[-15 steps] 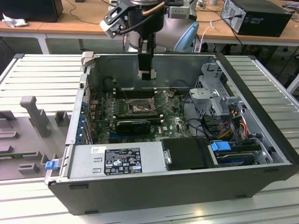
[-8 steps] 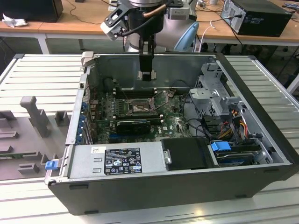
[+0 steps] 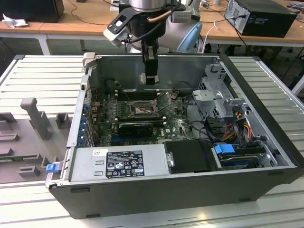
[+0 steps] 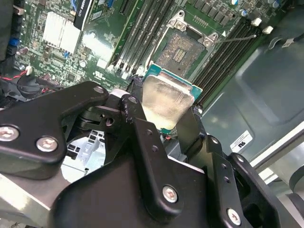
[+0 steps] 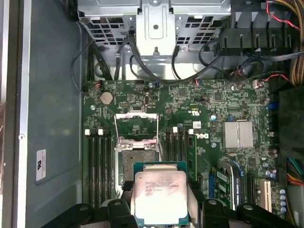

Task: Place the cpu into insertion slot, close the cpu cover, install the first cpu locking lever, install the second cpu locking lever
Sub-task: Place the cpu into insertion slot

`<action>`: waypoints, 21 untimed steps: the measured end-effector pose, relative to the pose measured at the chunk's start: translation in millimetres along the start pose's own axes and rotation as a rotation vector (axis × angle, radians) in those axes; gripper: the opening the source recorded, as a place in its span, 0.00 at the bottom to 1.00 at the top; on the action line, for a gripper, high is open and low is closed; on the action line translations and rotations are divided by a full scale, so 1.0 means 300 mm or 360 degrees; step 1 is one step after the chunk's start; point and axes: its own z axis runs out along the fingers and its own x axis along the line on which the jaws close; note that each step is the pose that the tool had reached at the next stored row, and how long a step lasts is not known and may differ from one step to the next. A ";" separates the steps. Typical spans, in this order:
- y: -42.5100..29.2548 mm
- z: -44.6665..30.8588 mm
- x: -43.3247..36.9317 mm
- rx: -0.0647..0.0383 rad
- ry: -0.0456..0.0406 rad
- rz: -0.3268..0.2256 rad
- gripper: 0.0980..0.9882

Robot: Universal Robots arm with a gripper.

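Observation:
My gripper (image 3: 150, 78) hangs inside the open computer case, above the green board, shut on the cpu (image 4: 167, 102). The chip is a pale silver square with a green rim, pinched at two opposite edges between black fingers (image 4: 137, 124). The insertion slot (image 5: 137, 159), with its dull pin field, lies bare on the board just beyond the chip's edge in both wrist views (image 4: 183, 50). The cpu cover (image 5: 137, 124), a thin metal frame, is swung open off the slot's far side. A thin wire lever (image 5: 159, 137) stands loose beside it. In the exterior view the slot (image 3: 141, 110) lies below and slightly nearer than the gripper.
Long black memory slots (image 5: 97, 161) flank the socket on both sides. A silver heat sink (image 5: 238, 134) and a black card (image 3: 135, 127) sit nearby. Cables (image 5: 142, 61) and a metal drive cage (image 5: 156, 23) lie beyond the board; the power supply (image 3: 118, 164) fills the case's near side.

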 end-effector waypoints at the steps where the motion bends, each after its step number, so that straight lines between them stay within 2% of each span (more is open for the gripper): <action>1: -0.001 0.007 0.000 0.0000 0.0000 0.0000 0.48; 3: -0.001 0.015 0.000 0.0001 0.0001 -0.0012 0.48; 6: -0.003 0.034 0.000 0.0002 0.0008 -0.0105 0.48; 8: -0.004 0.063 0.000 0.0002 0.0010 -0.0125 0.48; 13: -0.010 0.105 -0.001 0.0001 0.0003 -0.0034 0.48; 15: -0.011 0.117 -0.001 0.0001 0.0003 -0.0034 0.48; 18: -0.014 0.150 -0.001 0.0002 0.0002 -0.0034 0.48; 21: -0.015 0.165 -0.001 0.0002 0.0003 -0.0034 0.48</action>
